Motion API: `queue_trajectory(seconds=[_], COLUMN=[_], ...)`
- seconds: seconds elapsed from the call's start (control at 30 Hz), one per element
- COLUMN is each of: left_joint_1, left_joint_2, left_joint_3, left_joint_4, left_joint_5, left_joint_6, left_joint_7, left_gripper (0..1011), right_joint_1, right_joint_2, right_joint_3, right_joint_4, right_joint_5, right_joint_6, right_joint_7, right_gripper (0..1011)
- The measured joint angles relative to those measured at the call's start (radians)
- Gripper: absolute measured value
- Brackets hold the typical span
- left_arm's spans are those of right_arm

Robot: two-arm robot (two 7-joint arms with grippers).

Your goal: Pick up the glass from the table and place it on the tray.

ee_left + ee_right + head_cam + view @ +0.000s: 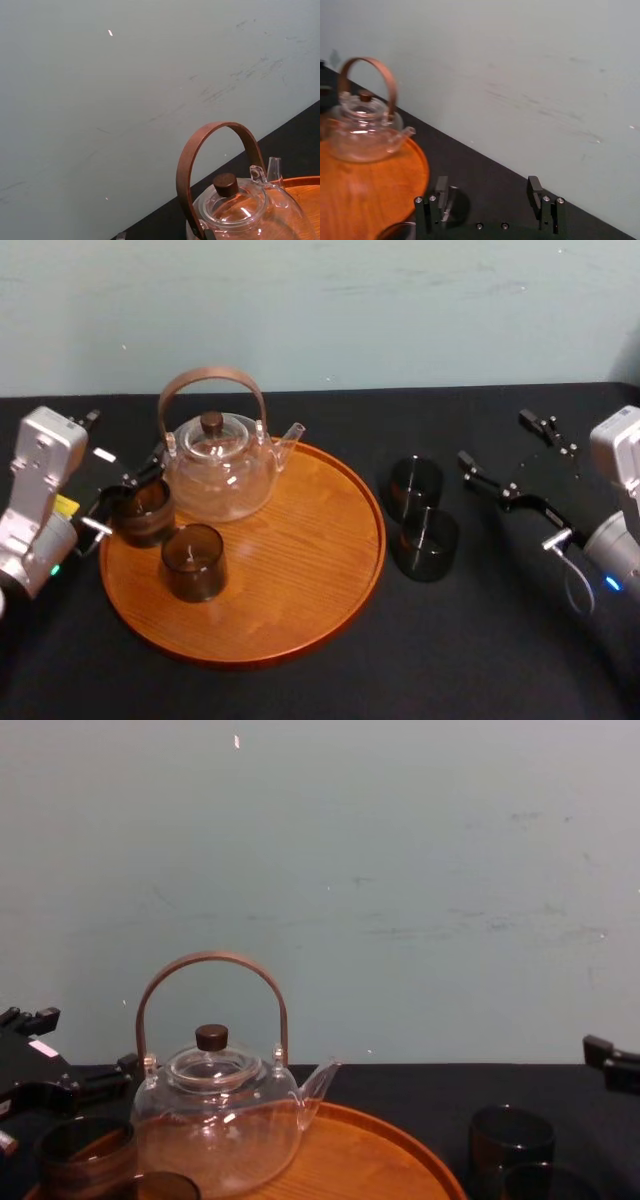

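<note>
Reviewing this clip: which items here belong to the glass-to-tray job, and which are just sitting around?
Part of the job:
tray
far table glass
near table glass
rim glass, on the tray at the left gripper
front tray glass
right gripper, open, beside the table glasses

Just lying about:
teapot, standing on the tray

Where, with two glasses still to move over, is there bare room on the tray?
Bare: the tray's right half, from the teapot's spout round to the front rim. Crowded: its left side, with the front glass, the rear glass and the left gripper there. The right gripper hangs over the table.
</note>
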Motion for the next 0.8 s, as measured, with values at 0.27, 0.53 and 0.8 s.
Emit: queue_trajectory(seconds=[0.27, 0.53, 0.8], left_joint_1=[0.000, 0.000, 0.000], left_joint_2=[0.000, 0.000, 0.000], left_joint_3=[0.000, 0.000, 0.000], left_joint_4=[0.000, 0.000, 0.000], left_joint_5=[0.000, 0.000, 0.000], left_joint_6=[0.000, 0.000, 0.000], left_joint_7=[0.000, 0.000, 0.000], left_gripper=[1001, 1002, 1001], right_joint_1=[-0.091, -0.151, -0.180], right_joint_2=[0.016, 0.017, 0.001], right_joint_3=[0.009, 0.007, 0.009], right_joint_4=[-0.112, -0.174, -0.189], right_joint_5=[0.018, 0.025, 0.025], right_joint_6=[0.024, 0.068, 0.091], right_joint_7=[0.026, 0.046, 0.060], right_gripper=[1002, 1002, 1002])
